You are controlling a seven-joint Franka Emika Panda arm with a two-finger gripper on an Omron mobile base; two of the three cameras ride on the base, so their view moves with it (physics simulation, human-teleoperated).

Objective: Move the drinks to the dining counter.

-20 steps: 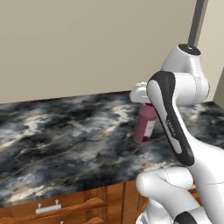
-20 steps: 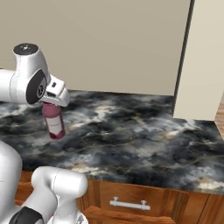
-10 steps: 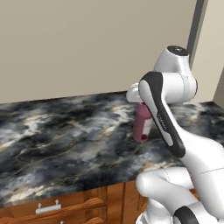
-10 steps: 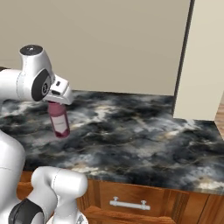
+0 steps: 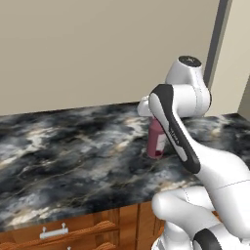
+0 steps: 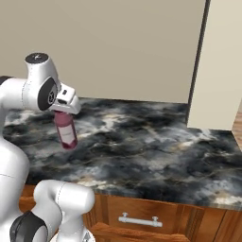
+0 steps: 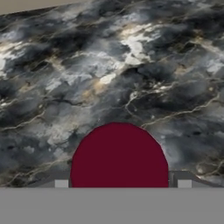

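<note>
Carried rightward since a second ago, the bottle (image 6: 65,132) hangs tilted in the tool (image 6: 63,113), its base just above the table (image 6: 156,142). Tool clamps the dark red cap (image 7: 119,155) from above.

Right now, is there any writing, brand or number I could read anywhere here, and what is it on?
No text can be read.
Bottle: its pale label shows no legible letters; too small and blurred.
Robot arm: faint dark marks on its side, too small to read.
Dining counter and drawer handle: no writing.
</note>
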